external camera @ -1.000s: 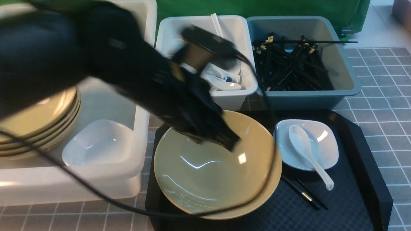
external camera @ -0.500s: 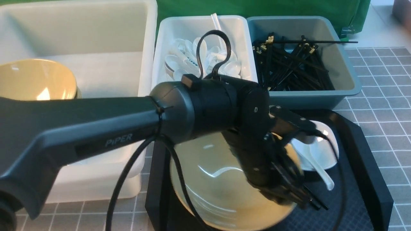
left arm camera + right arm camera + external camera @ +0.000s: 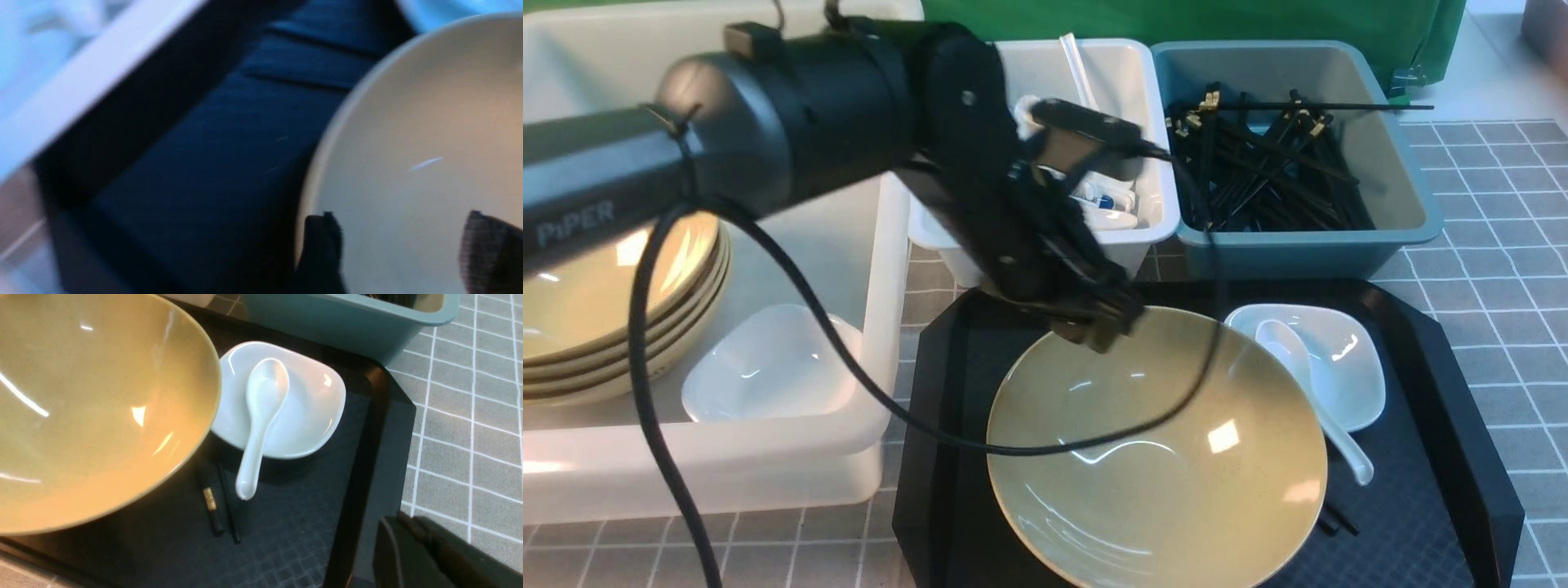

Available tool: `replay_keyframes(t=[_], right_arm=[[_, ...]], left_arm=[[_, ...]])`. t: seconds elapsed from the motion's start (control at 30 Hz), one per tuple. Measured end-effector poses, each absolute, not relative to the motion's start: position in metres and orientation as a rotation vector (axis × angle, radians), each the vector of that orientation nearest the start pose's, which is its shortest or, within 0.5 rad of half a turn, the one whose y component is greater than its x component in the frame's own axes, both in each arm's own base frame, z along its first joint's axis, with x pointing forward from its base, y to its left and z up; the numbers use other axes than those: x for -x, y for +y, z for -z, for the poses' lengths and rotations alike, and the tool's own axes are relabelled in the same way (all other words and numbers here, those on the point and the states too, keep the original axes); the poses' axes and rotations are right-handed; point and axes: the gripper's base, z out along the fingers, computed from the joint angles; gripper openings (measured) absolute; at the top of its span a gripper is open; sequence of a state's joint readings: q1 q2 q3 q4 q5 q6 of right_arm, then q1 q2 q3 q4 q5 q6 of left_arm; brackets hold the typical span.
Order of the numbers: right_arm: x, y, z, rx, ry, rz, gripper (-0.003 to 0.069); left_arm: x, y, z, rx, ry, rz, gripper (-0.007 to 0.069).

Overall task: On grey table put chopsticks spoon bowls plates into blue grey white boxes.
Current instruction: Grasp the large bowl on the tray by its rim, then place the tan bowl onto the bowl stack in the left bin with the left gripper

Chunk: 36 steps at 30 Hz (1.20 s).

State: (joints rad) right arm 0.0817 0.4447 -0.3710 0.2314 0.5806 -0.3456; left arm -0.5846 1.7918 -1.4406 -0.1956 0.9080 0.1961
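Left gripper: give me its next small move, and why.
Probably ease the left gripper down over the far part of the bowl's rim, then close: its jaws stand apart, one seen against the bowl's inside, the other by the rim, with nothing between them gripped.

Left fingers point(image 3: 320, 245): parted, tan bowl point(image 3: 429, 143) beneath and between them, its rim crossing just beside one. Beyond them, in the front view, a white bin point(image 3: 964, 253) wall; farther to their right, a dish with spoon point(image 3: 1349, 445). Passage: bare black tray point(image 3: 972, 367) floor, left of the bowl.
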Motion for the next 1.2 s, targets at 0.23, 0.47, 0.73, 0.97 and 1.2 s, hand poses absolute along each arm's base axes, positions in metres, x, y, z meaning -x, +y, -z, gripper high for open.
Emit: replay_keyframes(t=[0.23,0.47,0.73,0.97,1.2], right_arm=[[-0.088,0.019,-0.257,0.32,2.097,-0.093,0.0034],[-0.088,0.019,-0.257,0.319,2.097,-0.093,0.0034],[-0.088,0.019,-0.257,0.31,2.097,-0.098,0.0034],[-0.088,0.019,-0.257,0.31,2.099,-0.099,0.0034],[-0.087,0.019,-0.257,0.279,2.111,-0.121,0.0034]], left_arm=[[-0.32,-0.226,-0.23,-0.967,2.694,0.305,0.0519],[-0.323,-0.23,-0.198,-1.002,2.808,0.308,0.0157],[-0.307,-0.222,-0.244,-1.077,2.742,0.468,0.0008],[-0.287,-0.152,-0.347,-0.937,2.472,0.598,0.0002],[-0.258,0.019,-0.429,-0.153,2.264,0.211,0.0001]])
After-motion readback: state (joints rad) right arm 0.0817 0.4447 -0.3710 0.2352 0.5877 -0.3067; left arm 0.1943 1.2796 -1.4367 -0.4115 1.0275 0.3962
